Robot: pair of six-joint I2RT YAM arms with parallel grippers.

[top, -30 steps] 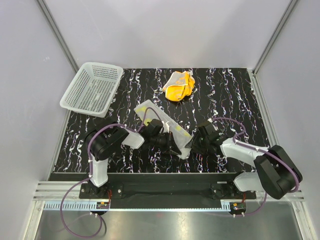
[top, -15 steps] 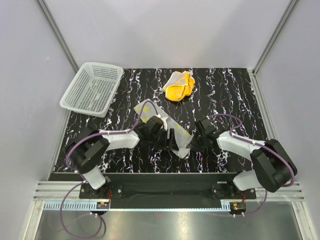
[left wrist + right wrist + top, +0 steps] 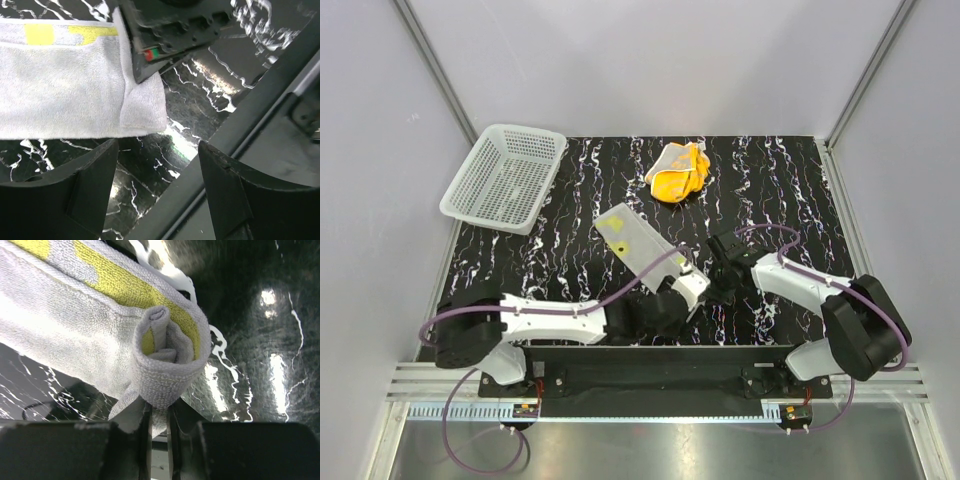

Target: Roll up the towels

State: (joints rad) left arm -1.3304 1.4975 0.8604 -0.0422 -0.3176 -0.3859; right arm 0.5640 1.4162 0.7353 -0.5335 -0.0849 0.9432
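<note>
While the white towel (image 3: 638, 245) lies as a long diagonal strip across the middle of the dark marbled surface (image 3: 790, 190), its near right end is loosely folded over and bunched with yellow stripes showing on the cloth. The right fingers (image 3: 90, 450) are closed almost completely, pinching a fold of towel that hangs from the underside of that bunch; only a thin slit with cloth in it shows between them. The left arm stretches low along the near edge of the surface. The left fingers (image 3: 85, 190) stand wide apart with nothing between them, near the towel's short edge but apart from the cloth, and bare surface shows in the gap. From the left wrist view, the towel end looks flat with a narrow folded hem, and the dark body of the other arm sits over its corner. A crumpled yellow towel (image 3: 678, 172) lies well apart at the far side, and a white mesh basket (image 3: 505, 178) sits at the far left corner.
</note>
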